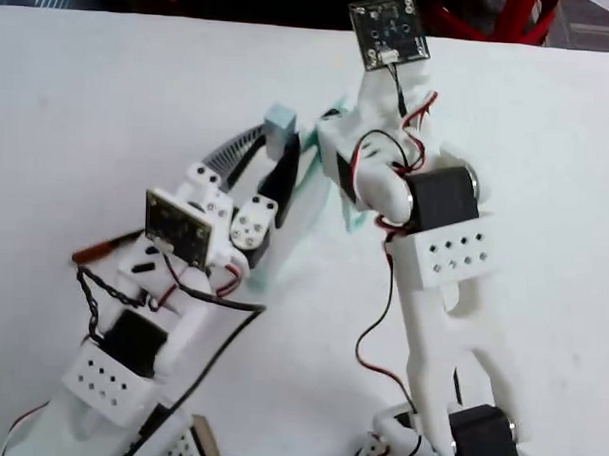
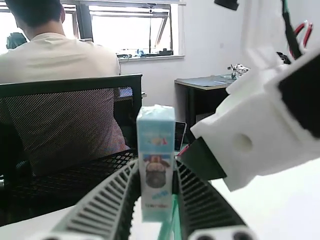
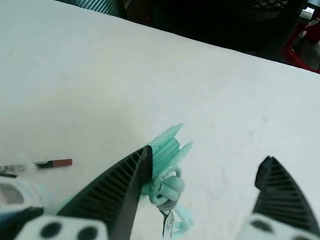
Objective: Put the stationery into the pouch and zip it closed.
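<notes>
One blue eraser (image 2: 156, 135) clamped in left gripper (image 2: 155, 172); right gripper (image 3: 207, 155) gapes above the teal pouch (image 3: 167, 147)

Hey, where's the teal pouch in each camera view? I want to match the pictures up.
High view: the teal pouch peeks out from under a white arm, mid-table.
Left wrist view: a strip of it between the left claw fingers, by the small blue box.
Right wrist view: bunched against one finger of the right claw.
Shared landmark: the small blue box, beside the pouch.
</notes>
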### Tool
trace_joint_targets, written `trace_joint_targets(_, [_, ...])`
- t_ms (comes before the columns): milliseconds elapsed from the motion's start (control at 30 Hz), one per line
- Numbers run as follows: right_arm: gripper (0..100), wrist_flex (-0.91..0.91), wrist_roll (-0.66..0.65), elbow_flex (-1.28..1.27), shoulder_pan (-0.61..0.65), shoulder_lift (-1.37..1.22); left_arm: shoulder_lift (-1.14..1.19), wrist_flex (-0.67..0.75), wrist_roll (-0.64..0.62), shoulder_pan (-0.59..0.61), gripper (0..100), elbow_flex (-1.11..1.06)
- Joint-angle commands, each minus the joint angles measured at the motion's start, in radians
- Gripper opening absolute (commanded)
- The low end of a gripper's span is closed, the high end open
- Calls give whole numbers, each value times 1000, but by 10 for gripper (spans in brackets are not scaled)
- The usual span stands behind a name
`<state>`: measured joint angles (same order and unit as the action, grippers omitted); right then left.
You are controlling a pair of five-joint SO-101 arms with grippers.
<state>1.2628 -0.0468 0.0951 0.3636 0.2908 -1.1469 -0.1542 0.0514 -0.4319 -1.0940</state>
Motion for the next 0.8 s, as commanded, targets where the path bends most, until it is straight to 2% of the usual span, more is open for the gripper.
trace_joint_targets(0, [330,-1,6,-3,-1,-13,-58,-71,5,-74,24,87])
trace_joint_targets(133, [330,2,6,-3,-2,-13,-85,-150,14,-165,24,121])
trace_joint_targets(400, [330,5,6,-5,-2,-8,-84,-147,14,-147,24,115])
trace_joint_targets(533, [330,5,6,-5,-2,-8,-84,-77,6,-76,24,98])
trace_joint_targets(767, [330,18,6,-6,-1,-7,-45,-37,-14,-76,27,44])
